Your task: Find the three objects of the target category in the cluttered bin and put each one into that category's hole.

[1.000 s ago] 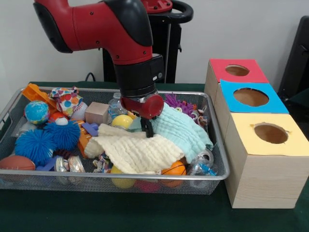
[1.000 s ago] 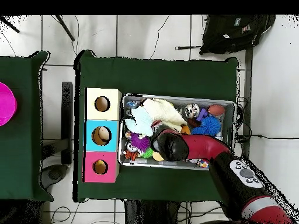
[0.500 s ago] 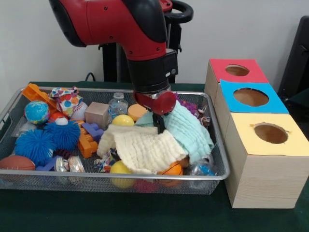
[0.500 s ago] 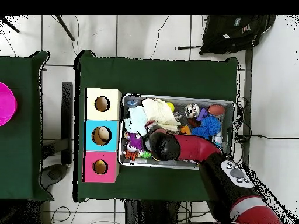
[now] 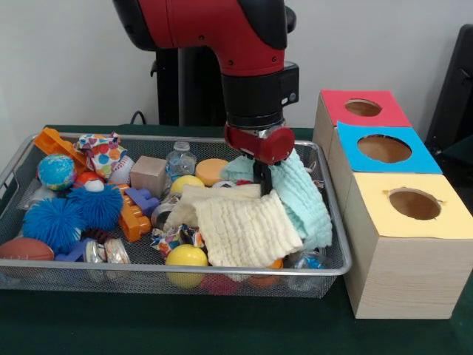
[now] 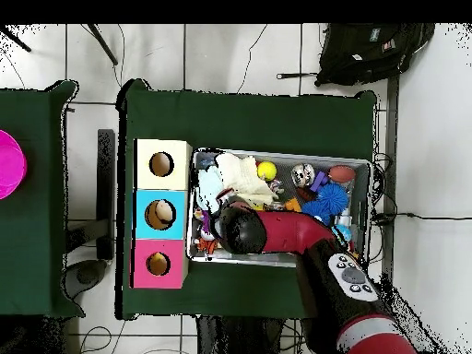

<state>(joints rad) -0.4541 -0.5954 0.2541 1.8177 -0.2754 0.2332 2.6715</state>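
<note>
Wire mesh bin (image 5: 325, 271) on green surface (image 5: 222, 325), full of clutter. Cream muslin cloth (image 5: 244, 225) bunched in bin's front middle, draped over other toys; mint muslin cloth (image 5: 299, 188) just beside it toward the boxes, touching, reaching bin's wall. Gripper (image 5: 261, 180) down at the seam between the two cloths, tips buried in fabric; open or clamped: cannot tell. Red and black arm (image 5: 244, 44) straight above, covering part of the bin in overhead view (image 6: 277, 230).

Around the cream cloth: yellow ball (image 5: 186, 257) at its front corner, second yellow ball (image 5: 186, 184) behind it, orange disc (image 5: 211, 171) next to that. Small water bottle (image 5: 179, 158) and wooden cube (image 5: 150, 174) further back. Two blue spiky balls (image 5: 74, 214) well away toward the bin's other end, with globe ball (image 5: 56, 171), small football (image 5: 26, 249), orange plastic toy (image 5: 55, 142), dotted colourful cloth (image 5: 100, 151). Orange block (image 5: 133, 220) and purple piece (image 5: 140, 198) between spiky balls and cream cloth. Orange ball under cream cloth's front edge, mostly hidden.

Three wooden boxes just beside the bin, in a row: yellow-topped box (image 5: 410, 237) nearest the front, blue-topped box (image 5: 384, 151) behind it, red-topped box (image 5: 362, 109) furthest back; each with one round hole. Overhead: something pale inside blue box's hole (image 6: 163, 213). Black bag (image 6: 369, 51) on floor well apart from the surface; pink round thing (image 6: 9, 164) on a separate green surface.
</note>
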